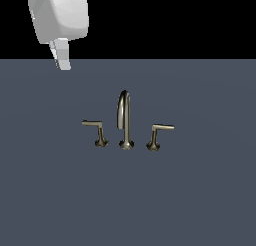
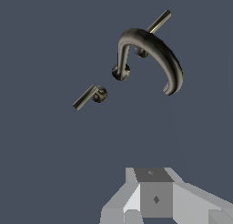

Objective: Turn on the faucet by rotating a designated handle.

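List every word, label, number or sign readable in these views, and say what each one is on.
None: no text can be read in either view.
The faucet, its handle and the floor are plain.
The claw carries no lettering; a small diamond mark on its housing is no readable sign.

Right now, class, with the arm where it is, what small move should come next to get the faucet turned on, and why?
Probably lower the tool toward the handle whose bar juts to the exterior view's left. The tool hangs high, well clear of the faucet, touching nothing, so it must close that gap before it can rotate the lever.
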